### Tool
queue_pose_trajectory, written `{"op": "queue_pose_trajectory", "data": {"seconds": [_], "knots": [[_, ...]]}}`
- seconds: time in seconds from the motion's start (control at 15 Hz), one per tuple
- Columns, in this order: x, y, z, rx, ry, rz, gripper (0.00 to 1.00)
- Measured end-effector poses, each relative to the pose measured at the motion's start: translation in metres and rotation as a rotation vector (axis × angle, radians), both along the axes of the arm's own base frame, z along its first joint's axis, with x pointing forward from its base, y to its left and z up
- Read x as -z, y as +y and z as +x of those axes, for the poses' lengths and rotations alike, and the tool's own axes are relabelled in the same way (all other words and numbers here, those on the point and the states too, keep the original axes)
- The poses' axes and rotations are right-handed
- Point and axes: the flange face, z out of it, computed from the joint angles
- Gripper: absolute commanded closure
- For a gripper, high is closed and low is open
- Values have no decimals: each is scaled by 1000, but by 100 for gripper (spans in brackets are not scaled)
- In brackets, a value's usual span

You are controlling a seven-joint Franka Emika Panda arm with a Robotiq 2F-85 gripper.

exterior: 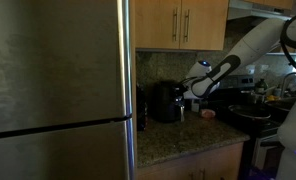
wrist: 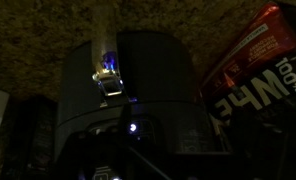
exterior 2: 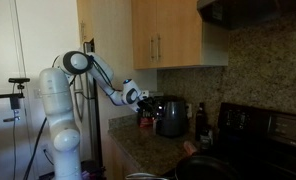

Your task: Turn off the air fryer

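The air fryer (exterior: 168,101) is a black, boxy appliance that stands on the granite counter against the backsplash, beside the fridge. It shows in both exterior views (exterior 2: 171,116). My gripper (exterior: 192,90) hovers close to its upper part, at the side away from the fridge; it also shows at the fryer's top edge (exterior 2: 143,98). In the dark wrist view the air fryer (wrist: 138,80) fills the middle, with a small blue-white light on its upper left and another small light lower down. My fingers are too dark to make out there.
A large stainless-steel fridge (exterior: 58,80) fills one side. Wooden cabinets (exterior: 183,22) hang above the counter (exterior: 188,138). A black stove with pots (exterior: 250,115) stands beyond the fryer. A red package (wrist: 258,60) lies to the fryer's left.
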Motion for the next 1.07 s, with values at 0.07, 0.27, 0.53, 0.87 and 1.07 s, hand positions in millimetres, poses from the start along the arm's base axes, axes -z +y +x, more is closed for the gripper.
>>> {"op": "queue_pose_trajectory", "data": {"seconds": [0.07,0.27,0.53,0.87,1.07], "knots": [[1,1,5,6,-3,8,0],[2,1,14,17,-4,19,0],[3,1,14,17,-3,20,0],[12,-2,19,13,6,8,0],[15,-5,24,8,-4,4,0]]}}
